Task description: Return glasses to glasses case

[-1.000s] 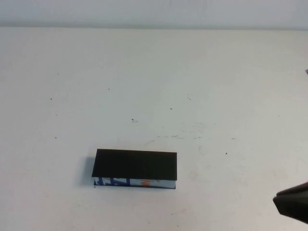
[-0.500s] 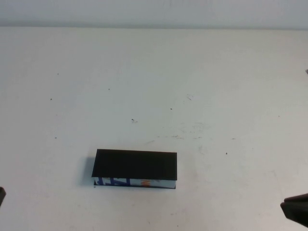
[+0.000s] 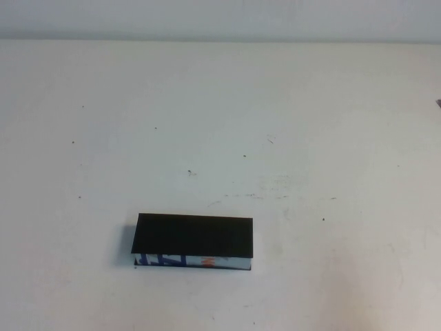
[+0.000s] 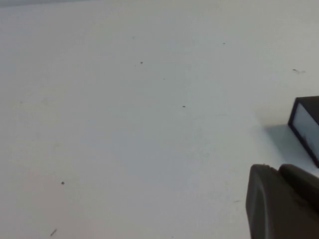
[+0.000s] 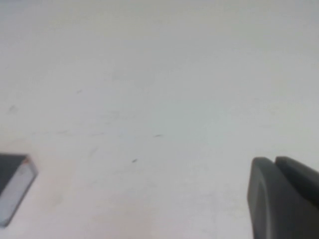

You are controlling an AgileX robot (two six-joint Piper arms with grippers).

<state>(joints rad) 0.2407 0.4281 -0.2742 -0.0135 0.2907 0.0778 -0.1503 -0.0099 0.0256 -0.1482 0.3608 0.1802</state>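
The glasses case (image 3: pixel 194 238) lies on the white table at the front left of centre, lid down, its white strip with blue and orange marks facing me. The glasses are out of view. Neither gripper shows in the high view. In the left wrist view my left gripper (image 4: pixel 279 170) is shut and empty, with one end of the case (image 4: pixel 306 124) just beyond it. In the right wrist view my right gripper (image 5: pixel 274 162) is shut and empty, well apart from the other end of the case (image 5: pixel 12 186).
The white table (image 3: pixel 275 124) carries only small dark specks and faint scuff marks. A pale wall runs along its back edge.
My right gripper has drawn back out of the high view at the lower right. The left gripper's tip showed at the left edge half a second ago and is gone. The case has not moved.
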